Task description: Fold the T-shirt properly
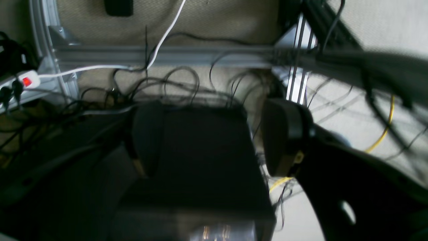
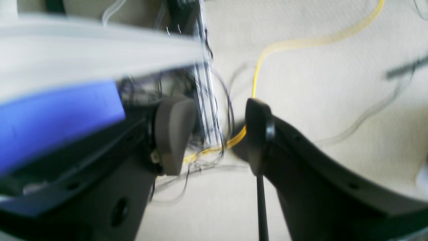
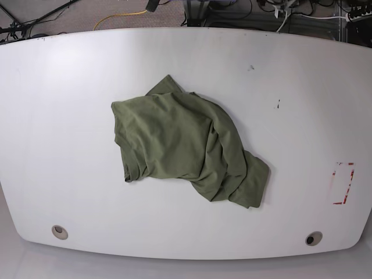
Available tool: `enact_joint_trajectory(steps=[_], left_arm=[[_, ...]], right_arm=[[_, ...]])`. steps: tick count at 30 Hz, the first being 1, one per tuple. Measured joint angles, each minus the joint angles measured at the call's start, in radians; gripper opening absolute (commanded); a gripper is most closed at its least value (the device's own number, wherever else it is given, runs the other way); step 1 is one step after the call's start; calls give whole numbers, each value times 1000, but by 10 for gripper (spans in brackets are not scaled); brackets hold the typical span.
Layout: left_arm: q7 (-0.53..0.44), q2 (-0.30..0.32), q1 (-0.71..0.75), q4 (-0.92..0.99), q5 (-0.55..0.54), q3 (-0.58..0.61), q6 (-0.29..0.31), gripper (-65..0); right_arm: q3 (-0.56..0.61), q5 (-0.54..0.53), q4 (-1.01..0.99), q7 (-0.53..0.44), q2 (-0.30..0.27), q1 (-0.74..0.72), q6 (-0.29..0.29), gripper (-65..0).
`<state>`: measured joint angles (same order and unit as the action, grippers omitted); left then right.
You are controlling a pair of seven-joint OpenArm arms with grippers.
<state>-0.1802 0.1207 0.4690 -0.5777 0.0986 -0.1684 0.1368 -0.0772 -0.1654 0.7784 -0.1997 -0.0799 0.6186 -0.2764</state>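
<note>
My left end effector [image 1: 210, 140]: jaws apart, empty; over floor cables, off the desk
My right end effector [image 2: 217, 137]: jaws apart, empty
T-shirt [image 3: 186, 145]: crumpled at the middle of the desk [image 3: 58, 116]; long axis diagonal
Nearer arm: I cannot tell

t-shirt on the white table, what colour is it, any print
Plain olive-green crumpled cotton T-shirt, no print visible; base view shows it best.

No readable text showing

Nothing legible is appearing in any view; the red-edged mark [image 3: 343, 183] lying on the table [image 3: 58, 116] is showing no readable letters, and the wrist views are coming through too blurred.
</note>
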Motion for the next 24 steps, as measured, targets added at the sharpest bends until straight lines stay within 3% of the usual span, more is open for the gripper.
enact_joint_trajectory(steps=[3,10,24], left_arm=[[59,9,74,-136,4,2,5,-224],[38,18,214,-407,-1,0,-2,-224],[48,-5,472,-745,-2,6,5,-224]], right_arm=[[2,-7,105,31,-2,59,-3,-373],[-2,-21,352,49,-1,209,-8,-373],[-84,-17,732,67,30,483,3,-373]])
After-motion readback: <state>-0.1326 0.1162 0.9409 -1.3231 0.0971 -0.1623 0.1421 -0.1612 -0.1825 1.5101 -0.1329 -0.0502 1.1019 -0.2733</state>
